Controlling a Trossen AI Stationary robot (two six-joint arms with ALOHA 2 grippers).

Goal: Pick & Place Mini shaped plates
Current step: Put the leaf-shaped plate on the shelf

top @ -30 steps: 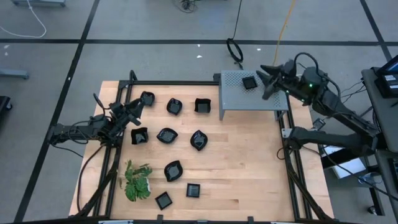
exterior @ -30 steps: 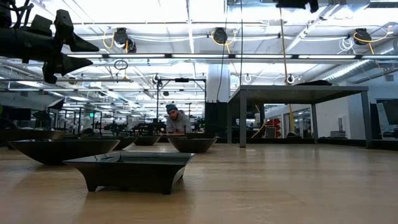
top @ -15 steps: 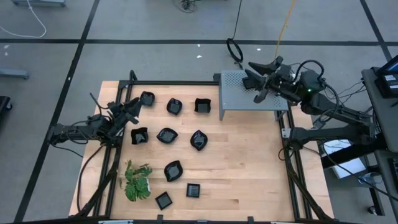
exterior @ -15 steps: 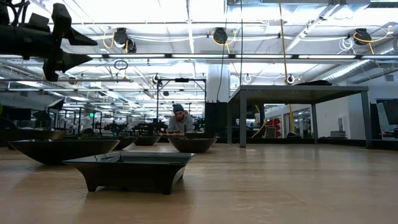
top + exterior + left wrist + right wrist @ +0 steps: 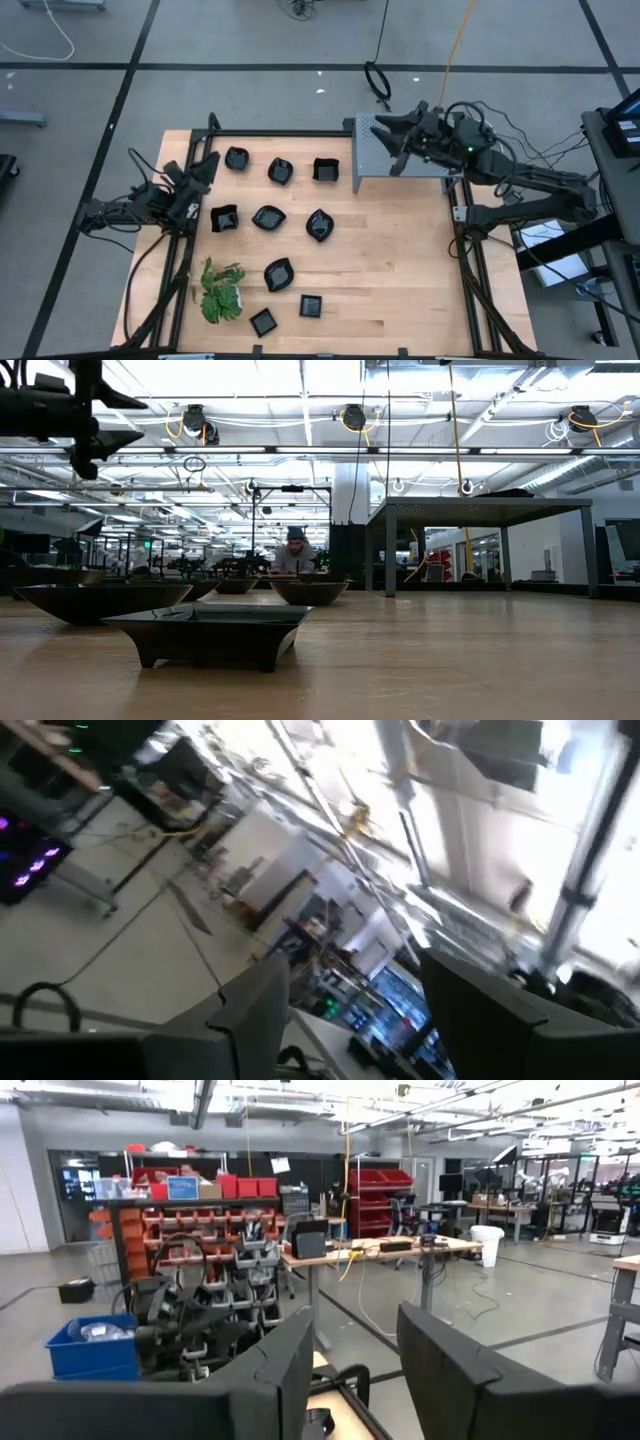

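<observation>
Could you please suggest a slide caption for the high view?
Nine black mini plates on the wooden table; right end effector, open, above the grey perforated shelf.

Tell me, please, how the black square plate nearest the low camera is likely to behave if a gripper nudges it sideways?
The square plate probably slides rather than rolls: it sits flat on a narrower foot on the smooth wooden table. Its flared rim overhangs that foot, so a high push might tip it. It looks rigid and glossy, perhaps slippery to pinch.

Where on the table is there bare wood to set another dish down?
The right half of the table, below the grey platform, is bare. The mini shaped plates crowd the left half, with the plant at the near left corner.
</observation>
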